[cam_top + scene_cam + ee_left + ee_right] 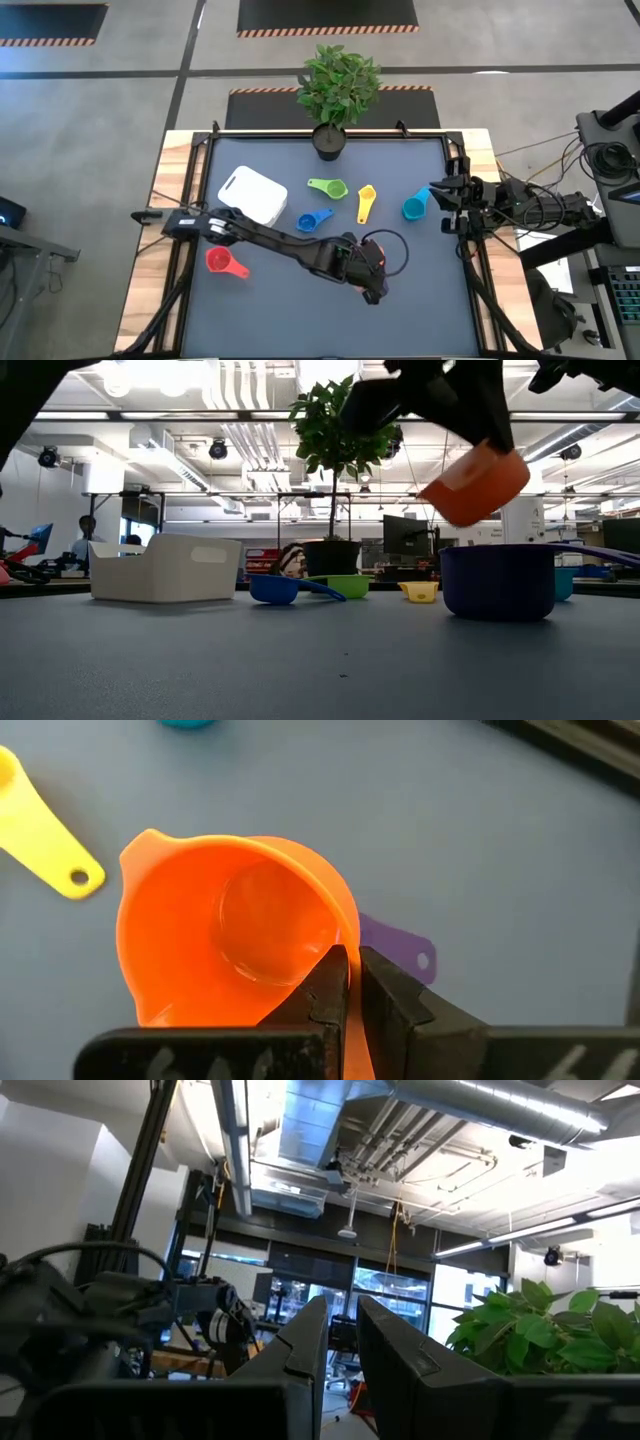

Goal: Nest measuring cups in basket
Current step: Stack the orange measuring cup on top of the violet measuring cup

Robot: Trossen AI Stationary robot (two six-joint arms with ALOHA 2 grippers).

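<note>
Seven measuring cups: red (225,263), blue (312,220), green (330,187), yellow (366,203), teal (416,206), orange (230,940), purple (498,582). One white basket (254,195), one potted plant (336,95), two claws.

Colours on my table right now

I see a dark slate-blue table mat (300,300) framed by pale wood edging (170,160), with a white basket (255,193) on it. The cups read as red (226,263), blue (313,220), green (329,187), yellow (365,203) and teal (416,205); an orange cup (230,940) sits in my black left gripper (348,985), with a purple handle (395,942) showing under it. The plant (338,82) is leafy green in a black pot (328,143). Orange-and-black hazard stripes (325,31) mark the grey floor.
</note>
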